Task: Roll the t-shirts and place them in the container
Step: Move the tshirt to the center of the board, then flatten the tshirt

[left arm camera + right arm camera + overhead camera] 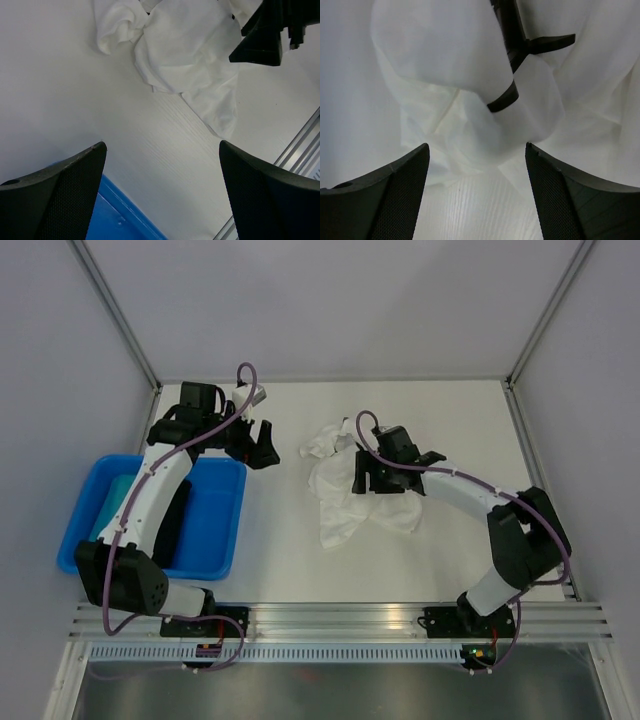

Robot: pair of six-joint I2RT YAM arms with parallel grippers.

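Your shirt (340, 510) is one crumpled white heap in the middle of the table (280, 570). Nothing's rolled yet, the folds are bunched every which way, and a black printed mark (520, 45) shows on top. Your right claw (378, 478) sits right over the heap, fingers spread wide, gripping nothing. I can't tell if the tips touch cloth, the wrist view's too close. Your left claw (262, 448) is wide open too and empty, over bare table just left of the shirt. A blue bin (222, 540) sits at the left edge, partly under your left arm (150, 490), with something dark (178, 525) inside.
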